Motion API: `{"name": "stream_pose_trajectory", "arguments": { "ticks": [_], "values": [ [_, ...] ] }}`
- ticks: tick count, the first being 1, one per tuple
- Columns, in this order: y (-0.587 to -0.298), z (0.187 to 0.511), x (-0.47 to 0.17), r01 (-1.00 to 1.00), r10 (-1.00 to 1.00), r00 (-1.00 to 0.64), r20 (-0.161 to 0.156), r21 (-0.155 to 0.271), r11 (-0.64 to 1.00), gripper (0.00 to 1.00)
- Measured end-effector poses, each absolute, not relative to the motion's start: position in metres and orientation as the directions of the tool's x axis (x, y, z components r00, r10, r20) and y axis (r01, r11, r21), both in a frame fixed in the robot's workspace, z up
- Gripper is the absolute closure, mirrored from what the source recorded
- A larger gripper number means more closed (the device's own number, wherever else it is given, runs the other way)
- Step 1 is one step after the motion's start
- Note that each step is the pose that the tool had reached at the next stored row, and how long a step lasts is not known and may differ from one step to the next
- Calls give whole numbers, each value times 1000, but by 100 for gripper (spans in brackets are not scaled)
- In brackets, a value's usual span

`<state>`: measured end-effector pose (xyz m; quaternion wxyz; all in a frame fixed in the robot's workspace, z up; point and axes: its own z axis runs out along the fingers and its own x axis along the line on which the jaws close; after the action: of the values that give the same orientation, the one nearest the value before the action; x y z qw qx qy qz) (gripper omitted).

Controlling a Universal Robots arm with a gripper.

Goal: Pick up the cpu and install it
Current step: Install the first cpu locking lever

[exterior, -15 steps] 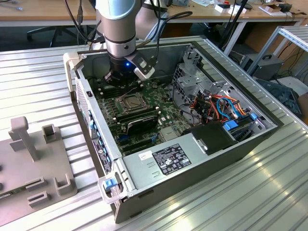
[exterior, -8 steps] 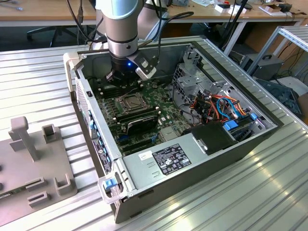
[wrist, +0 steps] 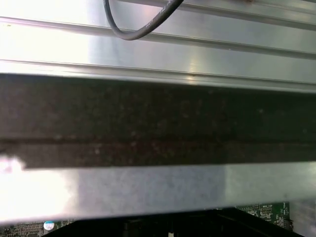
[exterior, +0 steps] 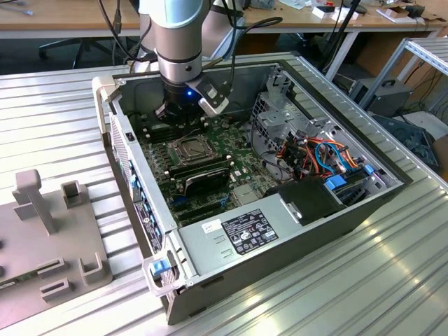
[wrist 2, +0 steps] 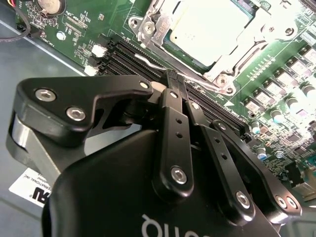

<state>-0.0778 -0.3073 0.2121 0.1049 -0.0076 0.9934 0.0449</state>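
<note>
1. The gripper [wrist 2: 172,81] sits closest in the second wrist view, its black fingers [wrist 2: 170,128] clenched together with nothing seen between them.
2. Just under the fingertips run the black memory slots [wrist 2: 123,54] of the green motherboard [wrist 2: 74,19].
3. The cpu [wrist 2: 207,27] lies just beyond the fingertips, apart from them, flat in its socket with the metal socket frame [wrist 2: 148,29] around it.
4. In the exterior view the fingers hang inside the open computer case [exterior: 280,238], which lies on its side on the ribbed metal counter [exterior: 56,105].
5. A grey fixture [exterior: 49,231] sits on the counter, outside the case and well apart from the fingers.
</note>
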Motion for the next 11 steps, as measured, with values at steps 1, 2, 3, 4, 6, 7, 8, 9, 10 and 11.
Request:
{"name": "stream_pose_trajectory", "arguments": {
  "ticks": [1,2,3,4,6,7,8,9,10,11],
  "values": [
    [-307,212,-77,-24,-6,-978,-209,87,996,89],
    [-307,211,-77,-24,-6,-978,-209,87,996,89],
    [-307,211,-76,-24,-6,-978,-209,87,996,89],
    [-307,211,-76,-24,-6,-978,-209,87,996,89],
    [-307,211,-76,-24,-6,-978,-209,88,996,89],
    [-307,211,-76,-25,-6,-978,-209,88,996,89],
    [-307,211,-75,-24,-6,-978,-209,88,996,89],
    [-307,210,-75,-24,-6,-978,-209,88,996,89],
    [-307,210,-75,-24,-6,-978,-209,88,996,89],
    [-307,209,-75,-24,-6,-978,-209,88,996,89]
  ]
}}
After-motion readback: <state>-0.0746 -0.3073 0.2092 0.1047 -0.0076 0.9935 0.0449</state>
